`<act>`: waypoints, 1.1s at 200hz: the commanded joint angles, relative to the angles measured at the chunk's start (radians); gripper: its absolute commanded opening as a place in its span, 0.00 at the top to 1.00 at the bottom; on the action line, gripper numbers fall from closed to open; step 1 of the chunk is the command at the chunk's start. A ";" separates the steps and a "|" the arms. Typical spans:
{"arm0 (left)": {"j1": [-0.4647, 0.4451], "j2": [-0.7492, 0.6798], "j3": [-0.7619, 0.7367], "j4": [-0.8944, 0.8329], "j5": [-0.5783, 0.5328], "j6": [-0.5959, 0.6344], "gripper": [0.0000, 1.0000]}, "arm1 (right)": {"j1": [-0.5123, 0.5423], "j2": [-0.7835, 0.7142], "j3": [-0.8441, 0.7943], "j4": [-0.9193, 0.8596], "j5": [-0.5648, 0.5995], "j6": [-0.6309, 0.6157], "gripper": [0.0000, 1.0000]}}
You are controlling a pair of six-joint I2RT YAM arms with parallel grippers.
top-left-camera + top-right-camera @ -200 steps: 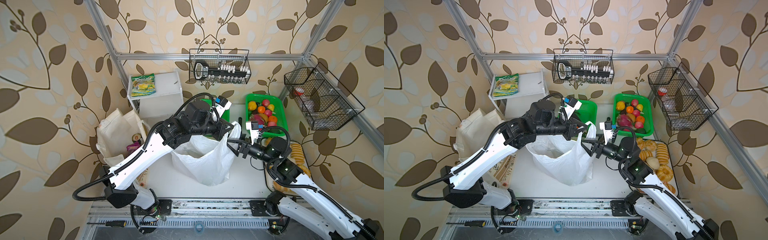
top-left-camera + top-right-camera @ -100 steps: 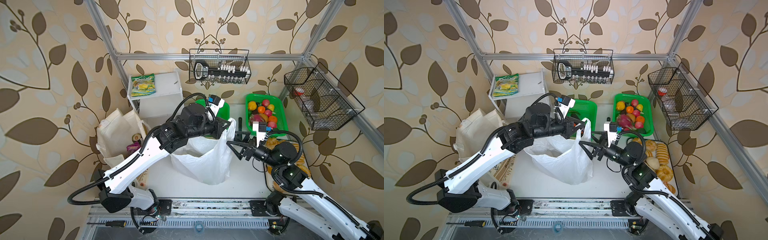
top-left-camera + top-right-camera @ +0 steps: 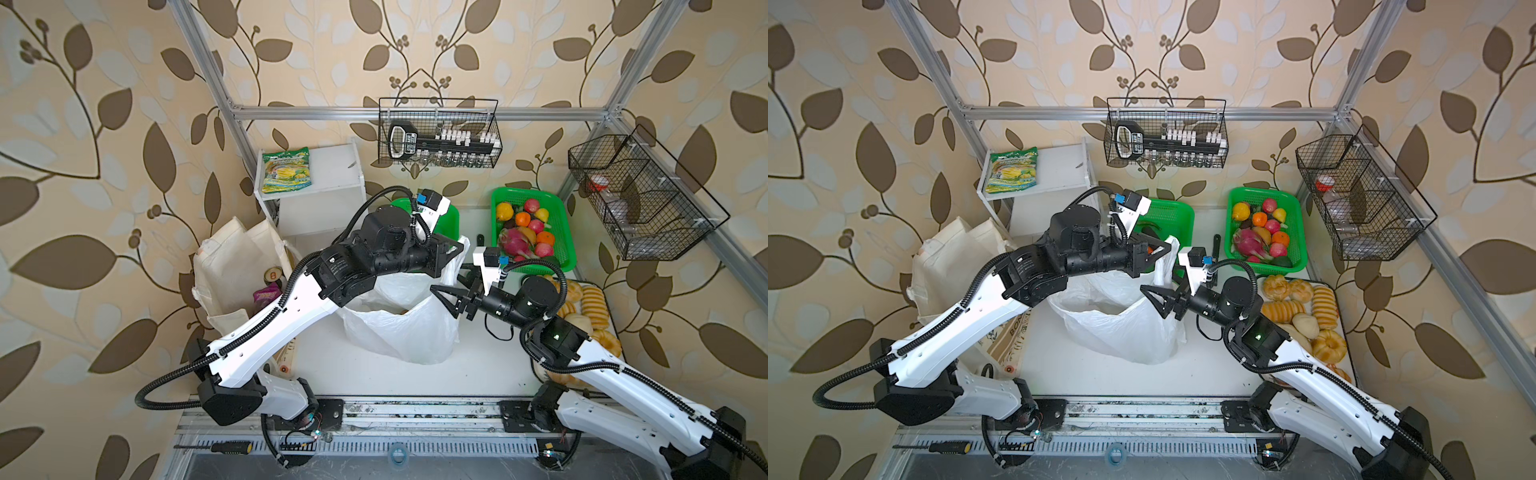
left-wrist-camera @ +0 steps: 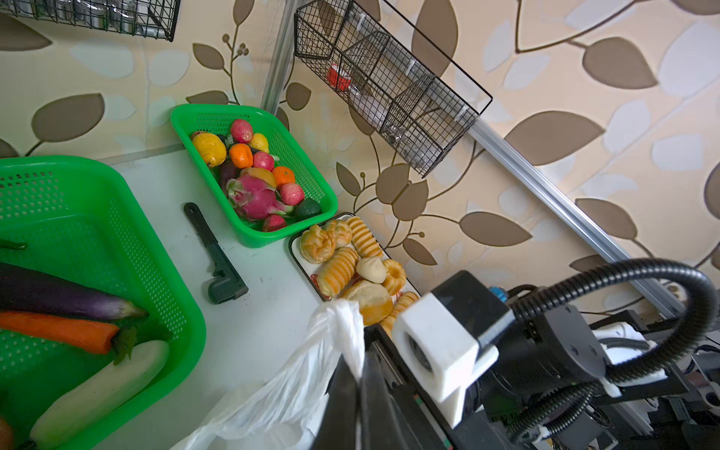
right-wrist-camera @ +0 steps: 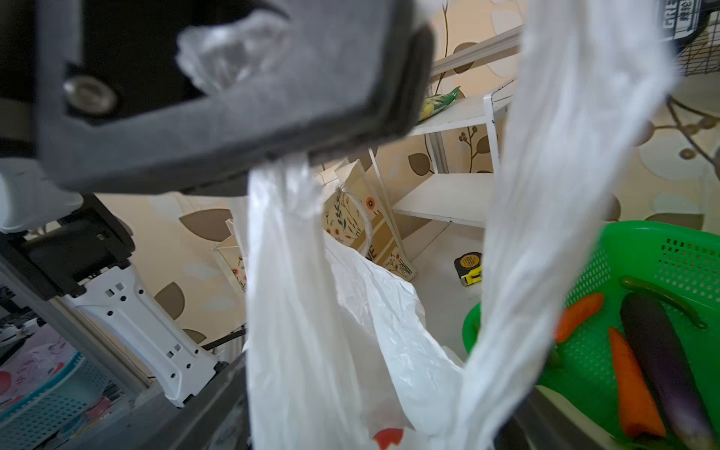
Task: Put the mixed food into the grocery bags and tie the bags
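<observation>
1. The left gripper (image 3: 455, 251) has its jaws pressed together on a bunched handle of the white plastic bag (image 3: 399, 332). The bag hangs below this claw with its mouth slack.
2. The right gripper (image 3: 446, 302) has its jaws spread and grips nothing. It sits just below the left claw, at the bag's side wall, with film lying between its jaws in the right wrist view.
3. Judged step: take a second handle so the two can be knotted. A white strip (image 5: 565, 156) rises just beside the right claw, but the views do not show whether it is the free handle.
4. To do it well, close the right claw on gathered film near the handle's root, not on a single thin layer. Hold the left claw high so the handle stays taut.
5. The green basket (image 5: 643, 230) lies just beside both claws, so pull toward the bag's mouth and away from it.
6. The canvas tote (image 3: 232, 266) stands well apart behind the left claw. A purple pouch (image 3: 266, 295) and a can (image 3: 272, 275) sit inside it, and its handles look untied.
</observation>
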 commanded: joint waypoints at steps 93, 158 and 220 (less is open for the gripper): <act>-0.002 -0.010 0.032 0.009 0.014 0.033 1.00 | -0.084 0.020 -0.082 0.295 -0.256 0.145 0.84; -0.001 0.053 0.159 -0.108 0.018 0.073 0.62 | -0.084 -0.004 -0.084 0.219 -0.235 0.097 0.94; -0.002 0.101 0.211 -0.153 0.052 0.084 0.99 | -0.084 -0.026 -0.089 0.155 -0.186 0.069 0.90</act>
